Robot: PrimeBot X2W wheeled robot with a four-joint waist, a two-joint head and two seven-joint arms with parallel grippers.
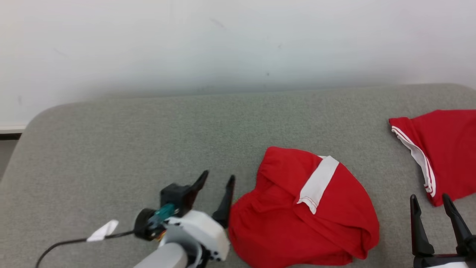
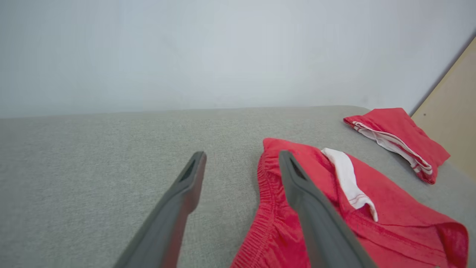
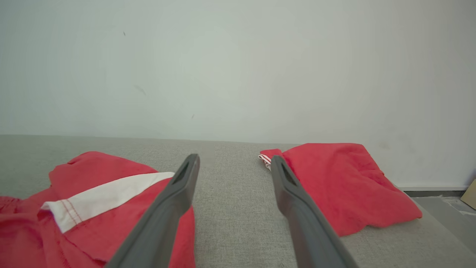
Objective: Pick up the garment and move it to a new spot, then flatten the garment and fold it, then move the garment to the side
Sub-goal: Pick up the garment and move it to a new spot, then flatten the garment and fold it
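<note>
- Head view: my left tool point(image 1: 218, 184), spread open and empty, sits just beside the crumpled red soft-fabric garment point(image 1: 282, 223) with a white band on the grey cloth-covered table point(image 1: 148, 141).
- My right tool point(image 1: 429, 208) is open too, near a second folded red cloth point(image 1: 446, 149).
- Pinching one loose layer could bunch it, I judge.
</note>
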